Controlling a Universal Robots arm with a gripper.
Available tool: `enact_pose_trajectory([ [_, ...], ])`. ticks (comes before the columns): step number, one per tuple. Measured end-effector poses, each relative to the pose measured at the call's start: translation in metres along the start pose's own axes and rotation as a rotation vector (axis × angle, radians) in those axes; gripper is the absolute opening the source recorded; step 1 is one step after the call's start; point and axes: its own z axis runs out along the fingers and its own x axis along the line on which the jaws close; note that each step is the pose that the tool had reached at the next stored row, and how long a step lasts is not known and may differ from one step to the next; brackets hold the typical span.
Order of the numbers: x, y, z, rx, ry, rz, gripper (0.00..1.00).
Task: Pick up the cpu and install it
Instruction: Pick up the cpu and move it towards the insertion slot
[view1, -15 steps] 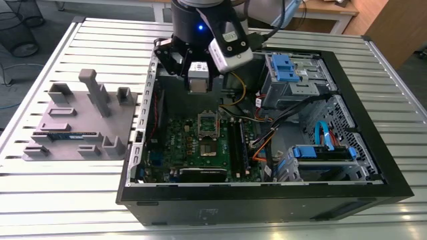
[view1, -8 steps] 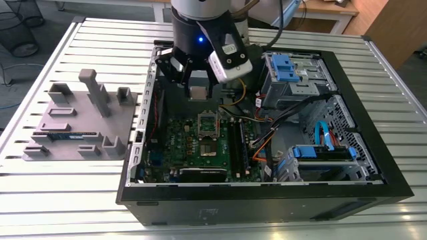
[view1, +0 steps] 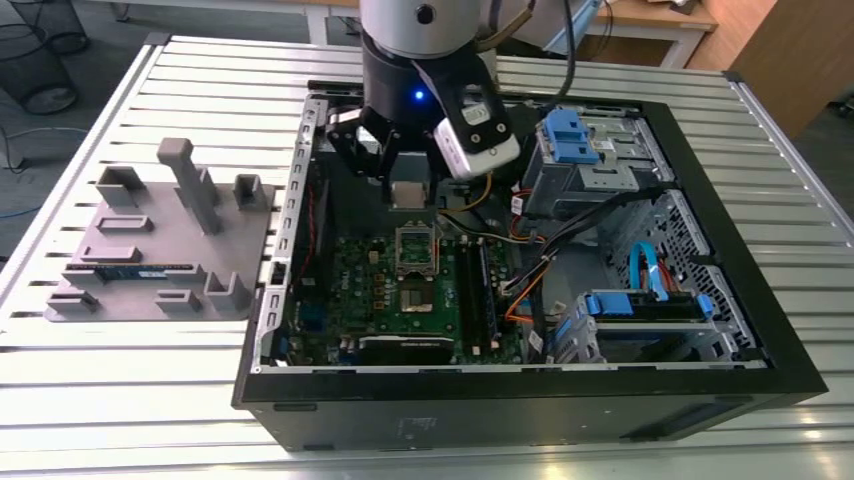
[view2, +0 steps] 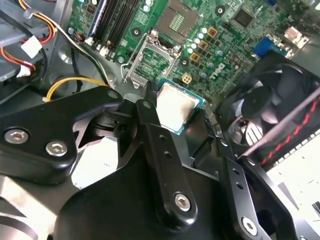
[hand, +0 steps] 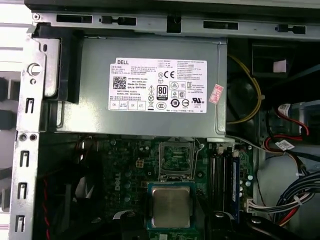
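Note:
My gripper (view1: 407, 192) is shut on the cpu (view2: 175, 107), a flat square chip with a silvery top and a thin pale edge. I hold it by two opposite edges between black fingers (view2: 149, 102). The cpu (hand: 171, 206) hangs level inside the open computer case, well above the green motherboard (view1: 400, 300). It sits beside the silver socket frame (hand: 176, 159), not over it. In the exterior view the cpu (view1: 407, 190) is a pale square under the wrist, with the socket frame (view1: 416, 245) just in front of it. The socket frame (view2: 150, 55) stands apart from the chip.
A grey power supply (hand: 150, 85) fills the case end behind the gripper. A black fan (view2: 260, 105) and memory slots (view2: 112, 20) flank the socket. Blue drive cages (view1: 587, 150) and loose cables (view1: 534, 260) crowd the exterior view's right. A grey fixture (view1: 147, 250) holds a memory stick (view1: 131, 270).

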Motion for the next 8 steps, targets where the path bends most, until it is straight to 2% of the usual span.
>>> enact_pose_trajectory([
  [8,-0.0035,-0.0076,0.0135,-0.0001,0.0033,0.000,0.47],
])
